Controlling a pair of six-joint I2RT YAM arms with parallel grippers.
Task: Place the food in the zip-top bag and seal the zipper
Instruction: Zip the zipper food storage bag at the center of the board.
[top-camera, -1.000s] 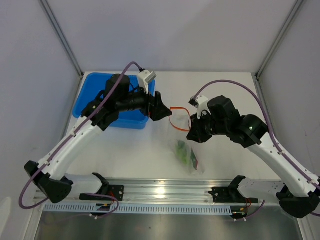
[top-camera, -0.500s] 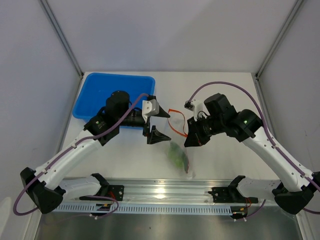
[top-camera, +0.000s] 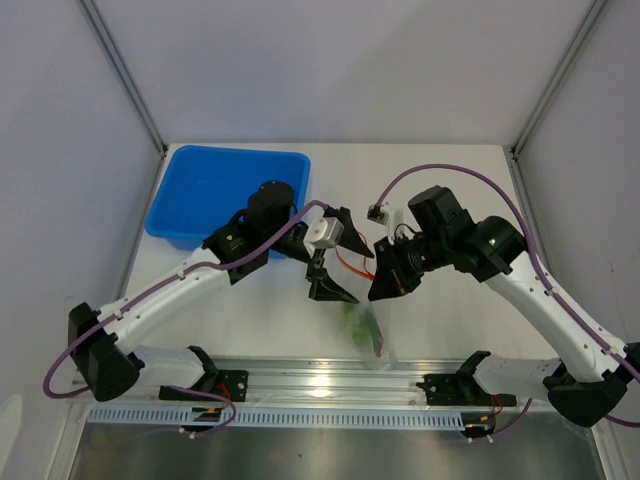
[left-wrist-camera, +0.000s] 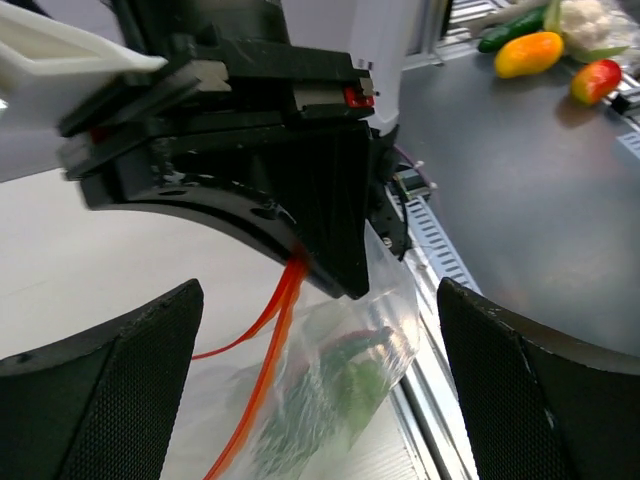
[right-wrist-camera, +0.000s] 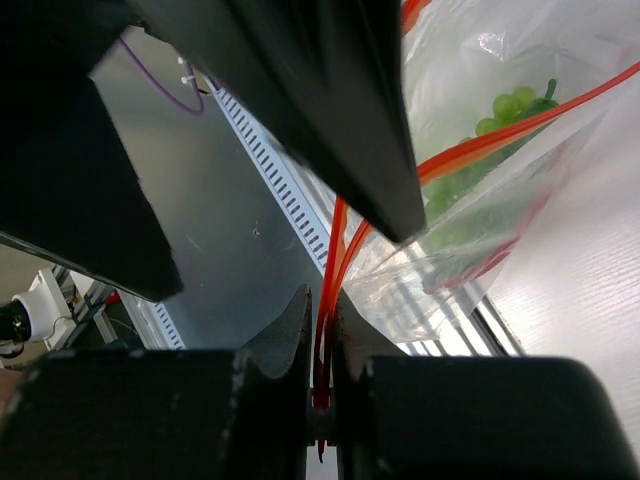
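Observation:
The zip-top bag (top-camera: 366, 325) hangs by its mouth from my right gripper (top-camera: 381, 288), which is shut on the red-orange zipper (top-camera: 352, 262). In the right wrist view the gripper (right-wrist-camera: 320, 300) pinches both zipper strips (right-wrist-camera: 335, 260) together. The food is inside the bag: light-green grapes (right-wrist-camera: 505, 103), a slim red piece (right-wrist-camera: 480, 265) and darker green below (left-wrist-camera: 350, 385). My left gripper (top-camera: 342, 257) is wide open and empty, its fingers (left-wrist-camera: 110, 390) on either side of the zipper (left-wrist-camera: 275, 330) just beside the right gripper's tip.
A blue tub (top-camera: 225, 190) stands at the back left behind the left arm. The aluminium rail (top-camera: 320, 380) runs along the near table edge under the bag. Spare toy vegetables (left-wrist-camera: 530, 52) lie on a dark surface beyond the table.
My left arm has moved slightly rightward and forward beside the bag's mouth, gripper open. My right gripper has drawn the bag slightly nearer the front edge.

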